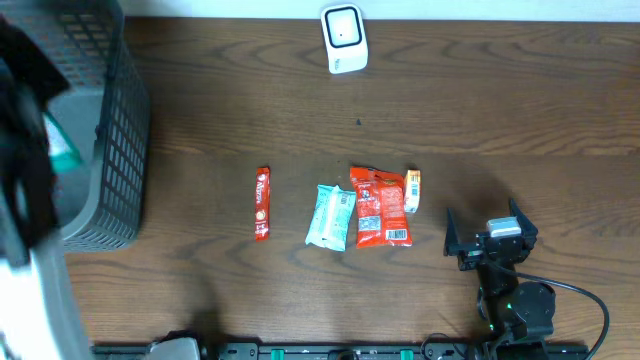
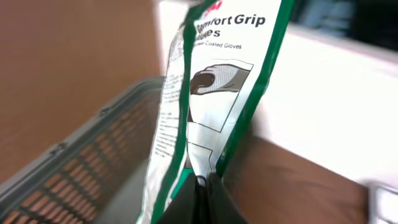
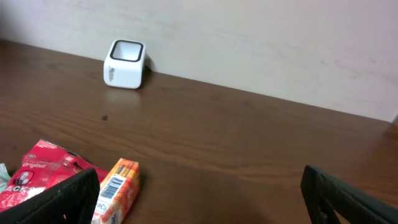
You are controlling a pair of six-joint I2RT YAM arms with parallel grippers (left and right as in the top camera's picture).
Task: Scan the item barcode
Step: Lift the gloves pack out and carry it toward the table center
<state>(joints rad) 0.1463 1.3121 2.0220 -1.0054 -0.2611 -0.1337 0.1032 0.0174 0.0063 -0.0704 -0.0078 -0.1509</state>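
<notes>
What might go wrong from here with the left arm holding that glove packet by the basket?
The left pincer pinches only one edge of the glove packet, so the floppy packet may slip free and drop back into the basket. If it is not yet scanned, the scanner stands far from the basket, and no barcode shows on the visible face, so the wrong side might be presented.

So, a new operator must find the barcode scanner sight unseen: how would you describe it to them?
Start at the brown wooden table and look to its far edge by the wall, well beyond the row of packets. The scanner stands there alone: a small white box with a dark-framed window, hard-cased and upright where the packets are soft, flat and colourful.
</notes>
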